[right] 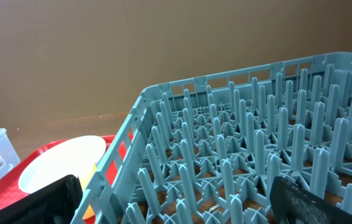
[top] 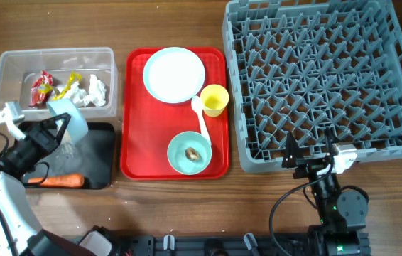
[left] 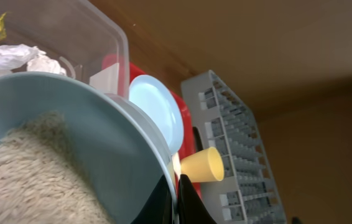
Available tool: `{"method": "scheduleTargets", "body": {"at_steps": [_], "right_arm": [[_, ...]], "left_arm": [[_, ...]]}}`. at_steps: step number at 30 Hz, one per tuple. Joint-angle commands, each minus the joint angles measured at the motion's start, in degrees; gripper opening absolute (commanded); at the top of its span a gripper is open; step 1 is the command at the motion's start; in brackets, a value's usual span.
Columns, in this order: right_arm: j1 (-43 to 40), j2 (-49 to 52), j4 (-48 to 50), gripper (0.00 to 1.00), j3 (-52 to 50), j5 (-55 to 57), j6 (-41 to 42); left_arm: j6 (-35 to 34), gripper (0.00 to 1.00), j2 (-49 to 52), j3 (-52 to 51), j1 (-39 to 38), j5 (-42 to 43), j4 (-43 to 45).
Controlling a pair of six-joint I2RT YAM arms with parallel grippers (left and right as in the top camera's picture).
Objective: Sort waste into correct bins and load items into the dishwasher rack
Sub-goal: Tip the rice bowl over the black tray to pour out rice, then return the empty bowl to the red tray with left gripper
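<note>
My left gripper (top: 60, 126) is shut on the rim of a pale-blue bowl (top: 69, 114), held tilted over the black bin (top: 109, 158). In the left wrist view the bowl (left: 101, 143) holds white rice (left: 33, 174), with my fingers (left: 191, 202) pinching its edge. An orange carrot (top: 62, 180) lies in the black bin. The clear bin (top: 2, 71) holds a red wrapper (top: 42, 87), a yellow wrapper (top: 69, 82) and tissue (top: 94, 91). My right gripper (top: 307, 158) stands open at the front edge of the grey dishwasher rack (top: 322, 78), nothing between its fingers (right: 51, 199).
The red tray (top: 133, 142) carries a round plate (top: 174, 74), a yellow cup (top: 215, 99), a white spoon (top: 201, 117) and a second pale-blue bowl (top: 183, 160) with a brown lump (top: 193, 153) in it. It lies between the bins and the rack.
</note>
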Motion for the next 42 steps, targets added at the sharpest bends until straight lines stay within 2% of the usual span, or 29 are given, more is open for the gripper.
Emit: {"method": "scheduleTargets", "body": {"at_steps": [1, 7, 14, 18, 21, 30, 34, 36, 38, 40, 42], "right_arm": [[0.24, -0.11, 0.31, 1.00, -0.07, 0.63, 0.39], [0.24, -0.11, 0.31, 1.00, -0.07, 0.63, 0.39], [0.24, -0.11, 0.31, 1.00, -0.07, 0.63, 0.42], [0.24, -0.11, 0.31, 1.00, -0.07, 0.63, 0.39], [0.24, -0.11, 0.31, 1.00, -0.07, 0.63, 0.42], [0.24, -0.11, 0.31, 1.00, -0.07, 0.63, 0.42], [0.24, -0.11, 0.31, 1.00, -0.07, 0.63, 0.42], [0.24, -0.11, 0.31, 1.00, -0.07, 0.63, 0.39], [0.24, -0.11, 0.31, 1.00, -0.07, 0.63, 0.42], [0.24, -0.11, 0.31, 1.00, -0.07, 0.63, 0.39], [0.24, -0.11, 0.31, 1.00, -0.07, 0.63, 0.39]], "left_arm": [[1.55, 0.04, -0.63, -0.11, 2.05, 5.60, -0.35], [1.49, 0.04, -0.63, -0.44, 6.82, 5.79, 0.00], [1.46, 0.04, 1.16, -1.51, 12.26, 13.03, 2.27], [2.25, 0.04, 5.81, -1.88, 15.34, 18.53, 2.71], [5.97, 0.04, 9.09, -1.88, 15.39, 19.41, 2.64], [6.12, 0.04, 11.26, -1.88, 15.32, 19.43, 2.19], [4.04, 0.04, 11.26, -1.86, 14.60, 19.43, 1.90], [-1.95, 0.04, 10.75, -1.86, 13.81, 19.47, -0.74], [1.64, 0.04, 9.68, -1.86, 12.81, 19.41, -0.39], [-1.92, 0.04, 9.75, -1.86, 12.76, 19.43, 2.62], [-1.01, 0.04, 9.57, -1.86, 12.46, 19.30, 2.75]]}}
